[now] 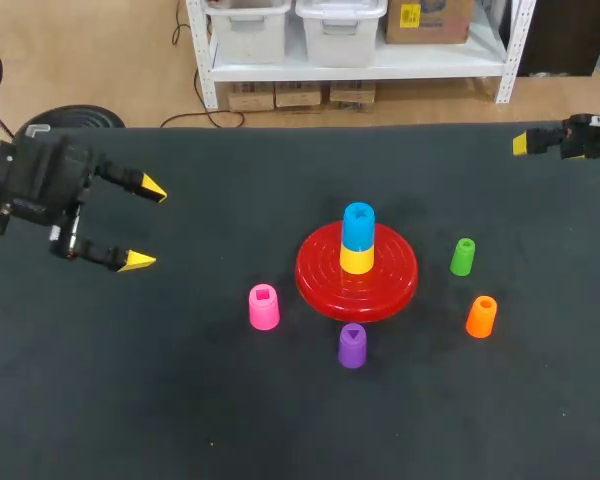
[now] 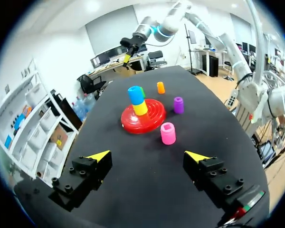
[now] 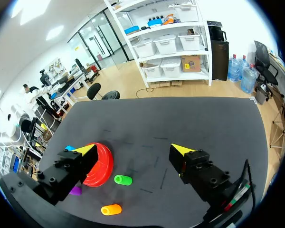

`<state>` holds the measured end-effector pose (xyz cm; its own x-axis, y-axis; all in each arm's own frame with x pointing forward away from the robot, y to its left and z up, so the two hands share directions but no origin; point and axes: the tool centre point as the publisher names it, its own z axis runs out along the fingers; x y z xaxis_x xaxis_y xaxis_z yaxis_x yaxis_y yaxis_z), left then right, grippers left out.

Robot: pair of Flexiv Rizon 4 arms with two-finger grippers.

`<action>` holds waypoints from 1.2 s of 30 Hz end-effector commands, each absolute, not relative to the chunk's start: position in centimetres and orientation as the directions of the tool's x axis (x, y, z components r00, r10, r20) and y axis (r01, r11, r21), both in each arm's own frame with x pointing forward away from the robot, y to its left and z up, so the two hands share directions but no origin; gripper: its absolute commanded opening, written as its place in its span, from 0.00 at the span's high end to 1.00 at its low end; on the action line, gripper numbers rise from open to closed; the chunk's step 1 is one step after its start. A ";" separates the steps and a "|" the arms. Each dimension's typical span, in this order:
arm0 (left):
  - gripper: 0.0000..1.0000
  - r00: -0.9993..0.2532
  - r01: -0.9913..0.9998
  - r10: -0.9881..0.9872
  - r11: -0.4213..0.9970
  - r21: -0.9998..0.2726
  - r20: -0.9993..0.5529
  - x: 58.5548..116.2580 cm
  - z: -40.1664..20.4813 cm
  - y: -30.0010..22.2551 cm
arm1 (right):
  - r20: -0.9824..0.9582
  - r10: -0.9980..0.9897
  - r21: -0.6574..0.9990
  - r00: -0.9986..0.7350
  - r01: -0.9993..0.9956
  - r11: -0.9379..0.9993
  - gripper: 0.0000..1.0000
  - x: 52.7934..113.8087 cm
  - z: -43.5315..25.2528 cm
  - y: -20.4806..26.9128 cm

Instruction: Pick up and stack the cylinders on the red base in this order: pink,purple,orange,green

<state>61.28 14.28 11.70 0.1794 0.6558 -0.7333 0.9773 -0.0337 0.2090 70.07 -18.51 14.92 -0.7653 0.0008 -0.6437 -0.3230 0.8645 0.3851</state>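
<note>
**Pink first: a straight-down grasp and a careful landing on the blue cap**

The black table (image 1: 180, 410) carries everything. The red base (image 1: 392, 285) sits near its middle and is not bare: a yellow cylinder (image 1: 357, 260) stands on its centre with a blue cylinder (image 1: 358, 226) on top. Any new piece therefore has to land on the blue one.

The left gripper (image 1: 146, 225) hangs over the table's left side, its fingers spread wide and holding nothing. The right gripper (image 3: 133, 150) is at the far right corner, likewise spread and empty, well apart from all the pieces.

The pink cylinder (image 1: 263, 307) stands upright just to the left of the base, apart from its rim, with a square socket showing in its top. It is the first piece in the order and has not been lifted. The left arm is on its side of the table, so it looks like the natural arm for the job.

- **Approach:** the fingers should come down vertically, straddle the pink body, and close on opposite sides below its top edge.
- **Clearance:** the purple cylinder (image 1: 352, 345) is near, in front of the base, so the approach should keep the fingertips away from it.
- **Placement:** the pink piece should be lifted higher than the blue cap, centred over it, and lowered plumb. A sideways nudge would probably topple the stack.

The orange cylinder (image 1: 481, 316) and green cylinder (image 1: 463, 256) wait to the right of the base.
</note>
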 end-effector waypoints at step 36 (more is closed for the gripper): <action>0.00 0.160 0.982 0.644 -0.025 0.188 -0.748 61.0 12.2 16.6 | -0.643 0.001 0.384 -0.766 -0.322 0.865 0.00 70.0 15.0 -18.5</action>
